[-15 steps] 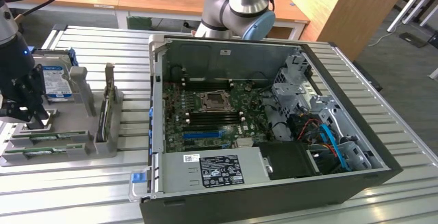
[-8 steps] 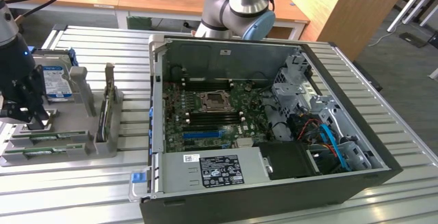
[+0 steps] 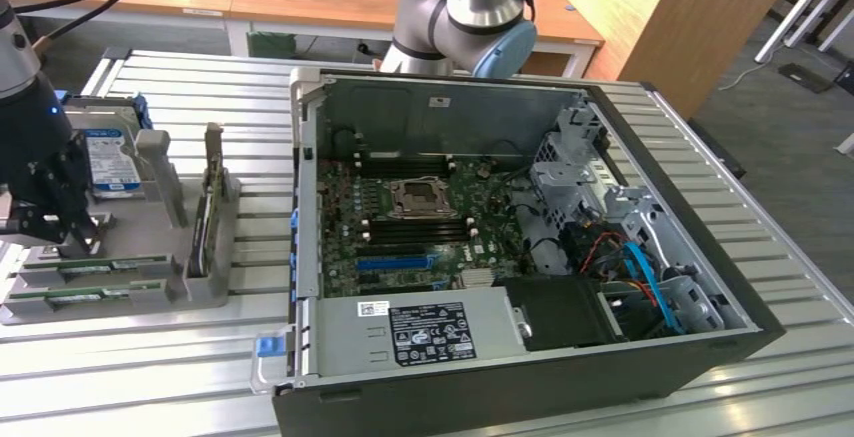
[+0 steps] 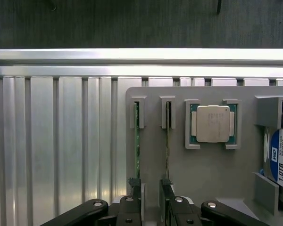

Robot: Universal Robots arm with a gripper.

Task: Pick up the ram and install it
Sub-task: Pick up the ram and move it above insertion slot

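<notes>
The table (image 3: 160, 377) of ribbed metal slats carries an open computer case (image 3: 534, 397) lying on its side, with its green main board (image 3: 414, 257) facing up. Just beside the case, toward the exterior view's left, sits a flat grey tray (image 4: 207, 174) of parts.

In that tray are a blue-labelled hard drive (image 4: 280, 160), two ram sticks and a square silver-topped processor (image 4: 212, 123). Both ram sticks stand on edge in narrow slots, side by side and parallel. One is the green stick (image 4: 137, 141). The other is the darker stick (image 4: 168, 141), which lies between the green one and the processor.

The tool (image 4: 150, 184) hangs over the tray at one end of the pair, with its jaws spread wide and nothing between them. Seen from the wrist, the long axis of each stick runs straight away from the tool, so the jaws stand across the sticks' thin dimension, not along their length. One finger (image 4: 135, 188) lines up over the end of the green stick and the other finger sits over the end of the darker one. The open gap shows bare tray between them. From these views I cannot tell which of the two sticks the tool is set for, nor how high above them it hangs. My judgement is that the ram is not yet gripped and remains seated in its slot, well apart from the case.
</notes>
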